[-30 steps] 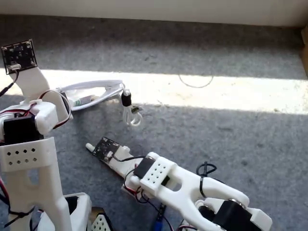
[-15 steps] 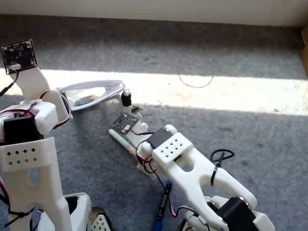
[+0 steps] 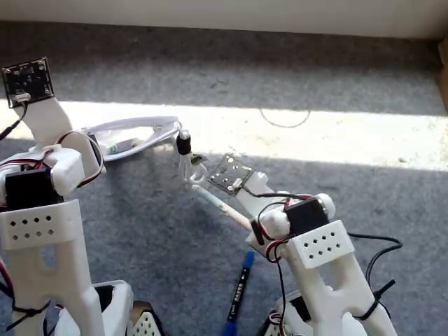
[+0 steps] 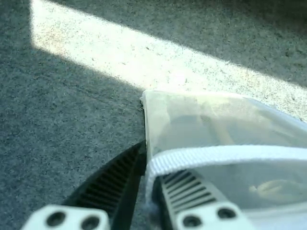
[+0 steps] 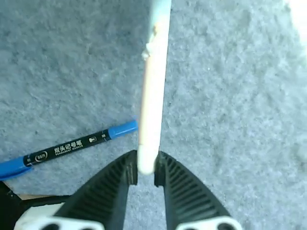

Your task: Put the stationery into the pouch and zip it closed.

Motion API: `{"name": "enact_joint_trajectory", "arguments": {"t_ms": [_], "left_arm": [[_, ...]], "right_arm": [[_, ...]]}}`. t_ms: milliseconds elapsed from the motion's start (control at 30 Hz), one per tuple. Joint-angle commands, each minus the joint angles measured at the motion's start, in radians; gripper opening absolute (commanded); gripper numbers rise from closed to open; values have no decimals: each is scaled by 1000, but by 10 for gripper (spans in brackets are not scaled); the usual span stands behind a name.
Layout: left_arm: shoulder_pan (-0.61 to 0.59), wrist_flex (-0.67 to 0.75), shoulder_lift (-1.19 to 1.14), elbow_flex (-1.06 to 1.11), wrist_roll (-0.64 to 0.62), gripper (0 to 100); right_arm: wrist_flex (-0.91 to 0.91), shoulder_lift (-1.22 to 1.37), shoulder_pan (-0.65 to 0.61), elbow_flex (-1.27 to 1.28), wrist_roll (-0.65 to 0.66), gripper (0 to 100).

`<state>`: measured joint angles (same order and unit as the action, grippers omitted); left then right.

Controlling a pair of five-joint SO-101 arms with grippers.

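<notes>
A translucent white pouch [image 3: 133, 136] lies on the grey carpet, with a black zip pull and white ring [image 3: 189, 164] at its right end. My left gripper [image 4: 148, 191] is shut on the pouch's [image 4: 216, 134] white webbing edge, and something pale shows inside. My right gripper [image 5: 146, 170] is shut on a cream pen [image 5: 153, 91]. In the high view that cream pen [image 3: 213, 203] hangs slanted, its far tip close to the white ring. A blue marker [image 3: 239, 290] lies on the carpet below the right arm and is also the blue marker [image 5: 72, 146] beside the gripper.
A thin wire loop [image 3: 283, 119] lies on the sunlit strip of carpet beyond the arms. The left arm's white body [image 3: 42, 224] stands at the front left. Open carpet stretches to the right and far side.
The right arm has swung from the front left toward the right and farther out, carrying the cream pen, and more of the blue marker has come into sight. The left arm and pouch kept still.
</notes>
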<state>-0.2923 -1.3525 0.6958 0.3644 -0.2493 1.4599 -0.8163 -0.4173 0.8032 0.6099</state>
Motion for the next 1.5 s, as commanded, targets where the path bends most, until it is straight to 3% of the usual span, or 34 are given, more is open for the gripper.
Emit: {"name": "enact_joint_trajectory", "arguments": {"t_ms": [0,133,533,633,833,1067,1167,1333,1467], "left_arm": [[-18,26,31,-19,-5,5],[-18,26,31,-19,-5,5],[-18,26,31,-19,-5,5],[-18,28,31,-19,-5,5],[-16,28,30,-19,-5,5],[-16,28,30,-19,-3,5],[-16,28,30,-19,-3,5],[-16,28,30,-19,-2,5],[-18,28,30,-19,-2,5]], "right_arm": [[35,-33,114,-4,74,5],[33,-42,200,-7,91,5],[151,-42,254,-275,87,8],[151,-35,255,-303,17,11],[193,-36,257,-302,-84,144],[191,-33,251,-305,-89,151],[122,-33,200,-302,-95,151],[-97,-12,87,-237,-265,151],[-223,84,-13,-185,-278,148]]}}
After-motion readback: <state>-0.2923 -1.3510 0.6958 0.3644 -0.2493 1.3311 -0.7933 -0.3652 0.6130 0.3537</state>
